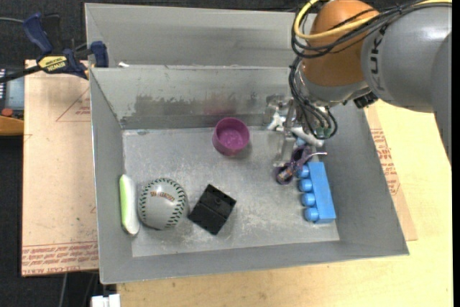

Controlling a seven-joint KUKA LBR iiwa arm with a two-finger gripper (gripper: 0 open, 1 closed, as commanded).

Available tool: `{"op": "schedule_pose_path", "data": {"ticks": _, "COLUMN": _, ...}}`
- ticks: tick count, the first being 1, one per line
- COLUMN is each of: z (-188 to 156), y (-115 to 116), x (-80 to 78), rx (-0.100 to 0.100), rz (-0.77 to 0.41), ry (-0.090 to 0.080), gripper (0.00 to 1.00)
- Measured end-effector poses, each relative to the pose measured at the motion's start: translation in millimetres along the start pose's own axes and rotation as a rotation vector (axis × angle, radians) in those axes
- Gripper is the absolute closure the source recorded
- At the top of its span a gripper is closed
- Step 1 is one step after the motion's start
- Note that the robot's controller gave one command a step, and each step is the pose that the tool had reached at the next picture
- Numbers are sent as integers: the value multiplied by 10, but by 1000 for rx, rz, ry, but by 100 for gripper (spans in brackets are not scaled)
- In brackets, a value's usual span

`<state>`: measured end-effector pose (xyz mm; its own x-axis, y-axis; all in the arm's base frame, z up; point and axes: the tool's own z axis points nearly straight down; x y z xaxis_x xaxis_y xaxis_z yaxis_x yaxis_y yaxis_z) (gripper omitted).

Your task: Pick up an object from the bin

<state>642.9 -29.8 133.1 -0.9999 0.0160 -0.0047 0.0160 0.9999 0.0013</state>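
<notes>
The bin [180,93] holds a cup [231,136], ball [162,203], block [212,209] and brick [318,192]; the gripper [293,151] is just beside the brick, its grip unclear.

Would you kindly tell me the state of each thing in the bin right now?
purple cup: upright, mouth up, by the back wall.
baseball: resting at the front left.
pale green stick: lying flat, left of the baseball.
black block: lying askew, right of the baseball.
blue brick: lying, studs facing left.
small purple thing: beneath the pincer; whether gripped, unclear.
</notes>
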Motion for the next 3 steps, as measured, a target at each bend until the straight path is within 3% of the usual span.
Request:
{"op": "schedule_pose_path", "data": {"ticks": 1, "z": 144, "y": 492, "x": -47, "rx": -2, "rz": 101, "ry": 2, "gripper": 0}}
{"op": "schedule_pose_path", "data": {"ticks": 2, "z": 544, "y": -554, "x": 61, "rx": -3, "rz": -338, "ry": -3, "gripper": 0}}
{"op": "schedule_pose_path", "data": {"ticks": 3, "z": 589, "y": 810, "x": -74, "rx": 0, "rz": 239, "ry": -1, "gripper": 100}}
